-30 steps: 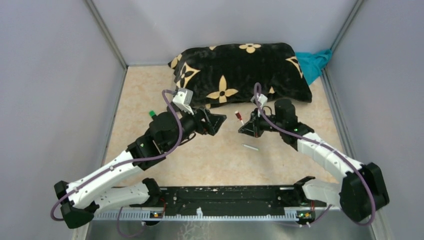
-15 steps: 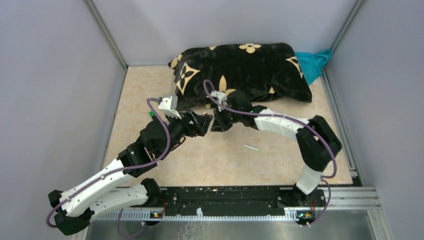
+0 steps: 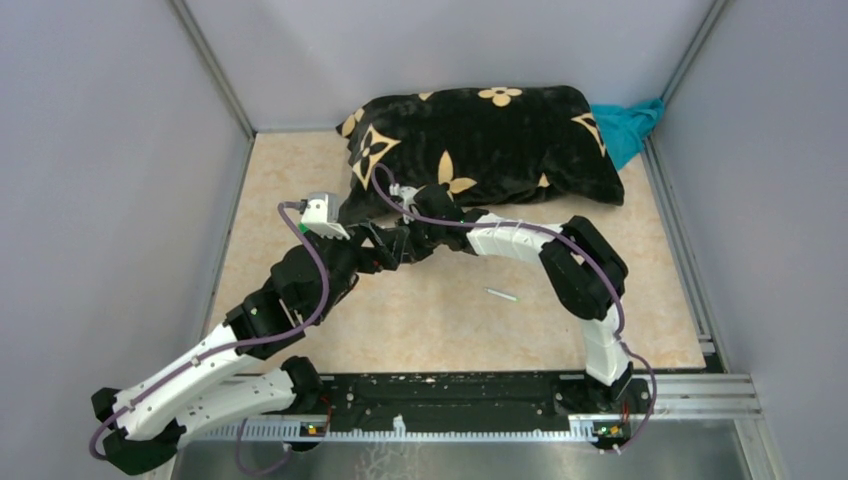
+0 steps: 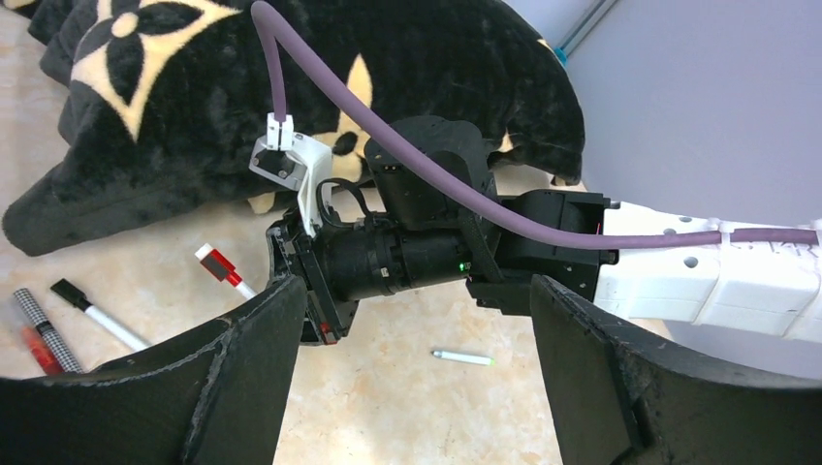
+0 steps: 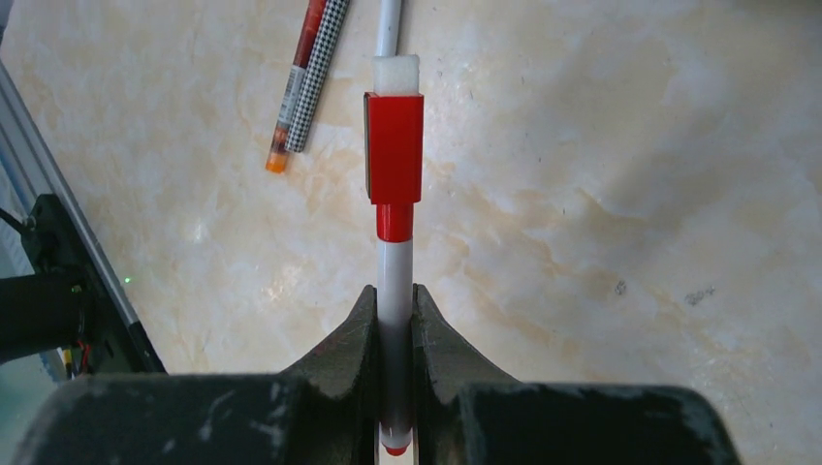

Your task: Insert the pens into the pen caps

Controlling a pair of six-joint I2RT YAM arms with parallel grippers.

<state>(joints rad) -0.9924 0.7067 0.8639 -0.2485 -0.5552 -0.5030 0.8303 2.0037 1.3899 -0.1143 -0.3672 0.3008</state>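
Grey walls box in a beige marbled table [image 3: 450, 330], with a black flowered pillow [image 3: 480, 130] along its far edge and a teal cloth [image 3: 625, 125] in the far right corner. The right claw [image 5: 394, 295] is clamped tight on the tail of a white pen [image 5: 394, 271], held over the left middle of the table, just in front of the pillow's near left corner. A red cap [image 5: 394, 145] sits on the pen's tip and looks fully seated. The left claw [image 4: 417, 286] faces it with jaws spread wide and nothing in them. Beneath the held pen a checkered pen [image 5: 320, 63] and a red pen [image 5: 294, 82] lie side by side, and a slim green-tipped pen [image 3: 502, 295] rests alone mid-table. These pens look light, stiff and smooth, so they are likely to slide or pivot in a pinch. Taking the bare barrel near its middle, clear of the cap, would steady a pen for pressing home.
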